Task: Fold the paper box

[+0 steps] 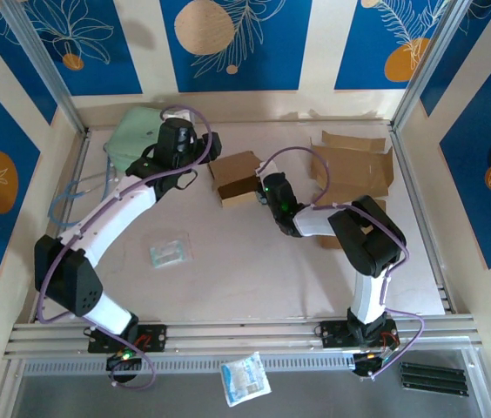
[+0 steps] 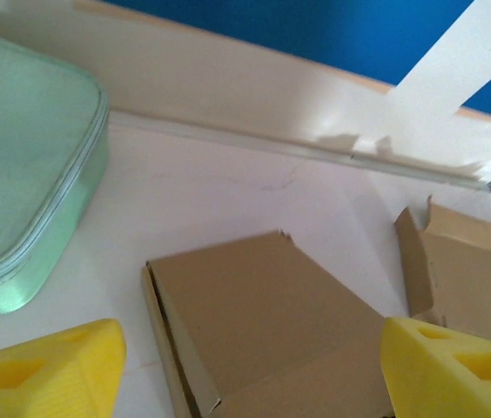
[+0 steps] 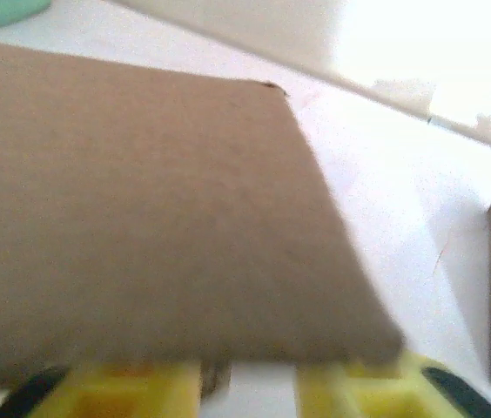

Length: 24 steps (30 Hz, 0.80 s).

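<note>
The brown paper box [image 1: 235, 177] lies partly open on the table's far middle. My left gripper [image 1: 200, 162] hovers at its left end. In the left wrist view the yellow fingers [image 2: 45, 366] stand wide apart, open, with the box [image 2: 263, 313] on the table ahead of them, untouched. My right gripper [image 1: 264, 189] is at the box's right edge. In the right wrist view the box lid [image 3: 141, 209] looms blurred just above the yellow fingers [image 3: 132, 390]. A strip of white table shows through the right gripper [image 3: 250, 385], so it is open.
A mint green pouch [image 1: 137, 135] [image 2: 19, 174] lies at the far left. Unfolded brown cardboard [image 1: 350, 165] [image 2: 459, 270] sits at the far right. A clear plastic packet [image 1: 170, 251] lies mid-table and another packet [image 1: 245, 379] lies below the front rail. Walls close in on three sides.
</note>
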Tool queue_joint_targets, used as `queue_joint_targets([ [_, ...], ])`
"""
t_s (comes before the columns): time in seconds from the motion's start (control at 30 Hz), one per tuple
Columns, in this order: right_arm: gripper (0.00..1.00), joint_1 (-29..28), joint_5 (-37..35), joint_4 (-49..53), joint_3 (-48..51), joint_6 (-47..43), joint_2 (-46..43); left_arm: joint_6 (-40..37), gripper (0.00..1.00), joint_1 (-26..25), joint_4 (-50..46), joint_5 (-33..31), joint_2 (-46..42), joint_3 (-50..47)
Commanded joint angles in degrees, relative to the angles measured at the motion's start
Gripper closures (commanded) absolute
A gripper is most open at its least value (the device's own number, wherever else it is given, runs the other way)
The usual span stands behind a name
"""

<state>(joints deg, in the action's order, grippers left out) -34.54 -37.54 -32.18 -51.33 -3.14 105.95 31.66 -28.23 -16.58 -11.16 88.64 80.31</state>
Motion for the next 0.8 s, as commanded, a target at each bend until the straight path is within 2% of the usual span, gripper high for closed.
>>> queue_joint_targets([
  [0.0, 0.56, -0.85, 1.25, 2.70, 1.22, 0.32, -6.44, -0.06, 0.23, 0.62, -3.77, 1.39, 1.12, -0.05],
  [0.2, 0.33, -2.95, 3.87, 8.41, 7.10, 2.07, -18.41, 1.53, 0.23, 1.32, -6.33, 3.58, 2.88, 0.45],
  [0.27, 0.30, -3.28, 6.96, 13.15, 7.66, 4.59, -24.29, 2.81, 0.22, 1.94, -6.69, 5.49, 3.69, 0.55],
  [0.33, 0.29, -1.40, 14.67, 20.33, 6.07, 9.89, -30.33, 4.22, 0.22, 2.87, -6.50, 7.51, 4.94, 0.70],
  [0.4, 0.31, 3.13, 23.23, 31.27, -0.58, 17.78, -31.85, 5.57, 0.22, 3.89, -5.66, 9.13, 6.32, 0.64],
  [0.47, 0.35, 7.93, 33.04, 42.28, -11.08, 22.35, -28.35, 6.38, 0.22, 4.89, -4.87, 10.97, 7.99, 0.61],
  [0.53, 0.35, 9.96, 37.54, 53.01, -23.16, 22.37, -21.41, 6.65, 0.22, 5.78, -4.52, 12.31, 9.67, 1.06],
  [0.77, 0.33, 13.43, 38.14, 73.17, -55.94, 15.47, 2.62, 7.81, 0.23, 7.05, -2.54, 18.79, 15.51, 3.35],
])
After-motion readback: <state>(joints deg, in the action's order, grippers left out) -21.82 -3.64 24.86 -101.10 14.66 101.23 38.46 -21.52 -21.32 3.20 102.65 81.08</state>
